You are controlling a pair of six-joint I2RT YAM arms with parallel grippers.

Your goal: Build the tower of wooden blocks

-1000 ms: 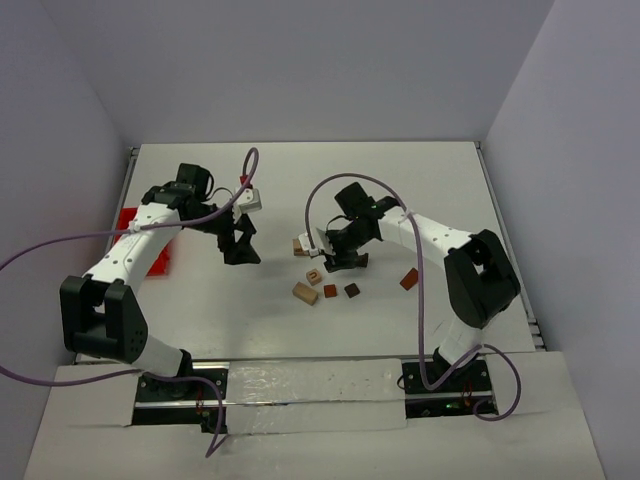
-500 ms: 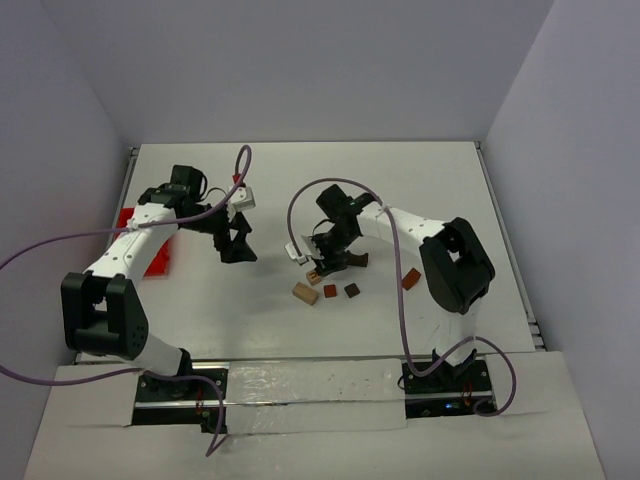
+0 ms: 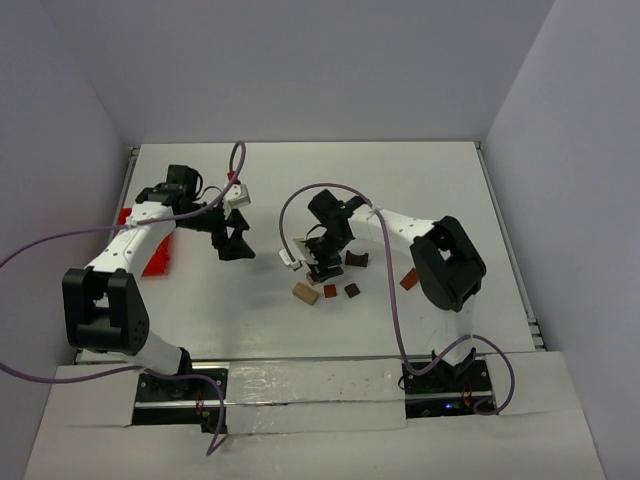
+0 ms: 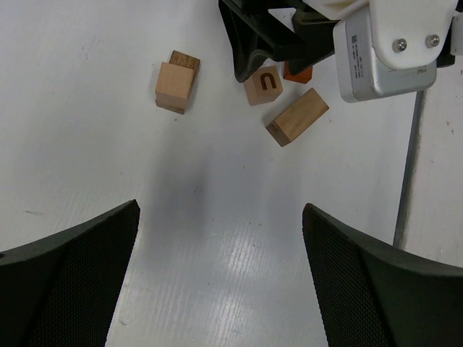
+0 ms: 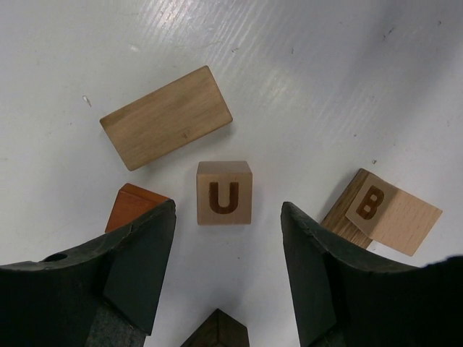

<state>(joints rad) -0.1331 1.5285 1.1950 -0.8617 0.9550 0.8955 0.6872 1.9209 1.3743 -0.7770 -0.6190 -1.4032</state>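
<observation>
Small wooden blocks for the wood block tower lie loose on the white table. In the right wrist view a tan cube marked U (image 5: 224,192) sits just ahead of my right gripper (image 5: 228,208), whose jaws stand open on either side without touching it. Around it lie a long tan block (image 5: 166,117), a reddish-brown block (image 5: 130,204), a dark block (image 5: 215,331), and a B block (image 5: 391,212) resting on a wood block. My left gripper (image 4: 221,210) hangs open over bare table, short of the U cube (image 4: 263,84). From above, the right gripper (image 3: 325,268) covers the cluster.
A red bin (image 3: 155,252) sits at the table's left edge under the left arm. A dark block (image 3: 357,258) and a reddish block (image 3: 408,279) lie right of the cluster. The right wrist camera housing (image 4: 391,50) sits close above the blocks in the left wrist view.
The right gripper has swung left and nearer over the U cube, and its jaws have widened. The left gripper has shifted only slightly and stays open.
</observation>
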